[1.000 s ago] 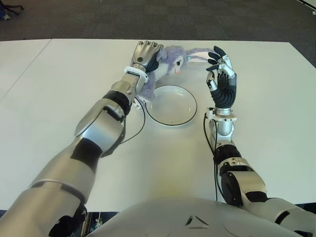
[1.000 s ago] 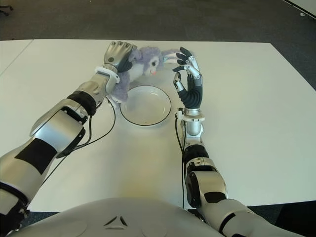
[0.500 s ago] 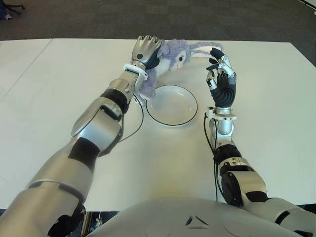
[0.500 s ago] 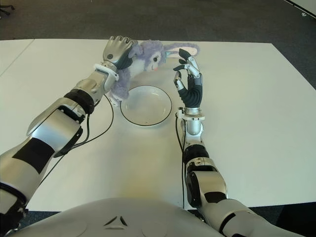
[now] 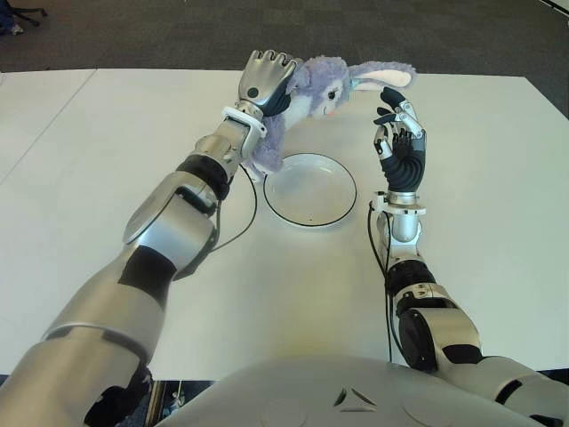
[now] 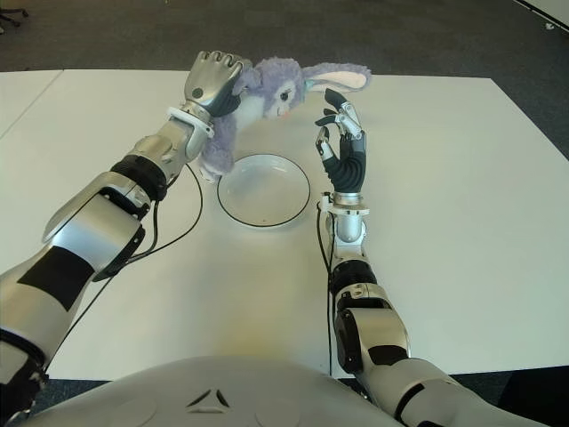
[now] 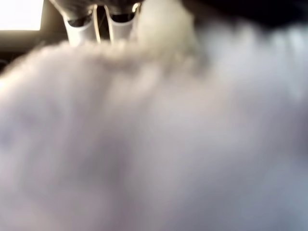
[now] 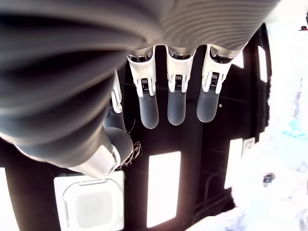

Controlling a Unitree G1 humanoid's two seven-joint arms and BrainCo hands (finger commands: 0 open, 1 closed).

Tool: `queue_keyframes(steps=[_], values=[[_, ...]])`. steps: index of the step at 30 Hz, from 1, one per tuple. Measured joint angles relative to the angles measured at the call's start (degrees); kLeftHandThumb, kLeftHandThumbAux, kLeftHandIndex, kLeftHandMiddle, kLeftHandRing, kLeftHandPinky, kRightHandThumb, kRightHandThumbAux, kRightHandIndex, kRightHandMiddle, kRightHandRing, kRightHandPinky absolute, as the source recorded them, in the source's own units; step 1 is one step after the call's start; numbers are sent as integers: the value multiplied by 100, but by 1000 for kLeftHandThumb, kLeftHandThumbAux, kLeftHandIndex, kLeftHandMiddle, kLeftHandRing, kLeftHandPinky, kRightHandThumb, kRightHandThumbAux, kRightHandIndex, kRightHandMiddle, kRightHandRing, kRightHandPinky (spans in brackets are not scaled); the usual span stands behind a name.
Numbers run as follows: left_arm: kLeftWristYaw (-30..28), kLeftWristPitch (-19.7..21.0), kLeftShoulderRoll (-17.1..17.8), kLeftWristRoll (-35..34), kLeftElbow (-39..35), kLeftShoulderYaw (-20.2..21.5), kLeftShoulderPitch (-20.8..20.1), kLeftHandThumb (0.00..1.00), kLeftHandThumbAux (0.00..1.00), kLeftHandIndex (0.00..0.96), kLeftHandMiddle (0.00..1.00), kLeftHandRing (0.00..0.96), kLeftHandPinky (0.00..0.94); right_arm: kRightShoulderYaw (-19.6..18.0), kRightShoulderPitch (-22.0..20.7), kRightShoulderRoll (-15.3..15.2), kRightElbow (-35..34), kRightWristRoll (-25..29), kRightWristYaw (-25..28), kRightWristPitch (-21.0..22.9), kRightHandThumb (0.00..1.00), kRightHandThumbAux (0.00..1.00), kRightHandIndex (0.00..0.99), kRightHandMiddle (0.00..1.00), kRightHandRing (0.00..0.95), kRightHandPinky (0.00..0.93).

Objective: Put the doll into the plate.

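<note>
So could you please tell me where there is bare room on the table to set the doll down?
The plate is empty, so its bowl is free. The white table is bare beyond the right hand and on the near side of the plate. It is crowded at the plate's far rim, where the left hand holds the plush rabbit doll, and a cable lies beside its left edge.

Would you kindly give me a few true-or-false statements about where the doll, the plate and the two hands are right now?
1. The left hand grips the doll. True.
2. The doll lies inside the plate. False: it is held up, beyond the plate's far rim.
3. The right hand holds the doll's ear. False: it is open and holds nothing, to the right of the doll.
4. The plate sits on the white table between the two arms. True.
</note>
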Motion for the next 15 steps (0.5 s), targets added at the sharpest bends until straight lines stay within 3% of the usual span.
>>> queue_keyframes(steps=[15], values=[[97, 1, 161, 173, -445, 0, -34, 731, 697, 441, 818, 825, 845, -4, -1, 0, 0, 0, -42, 45, 708, 719, 420, 187, 146, 201]])
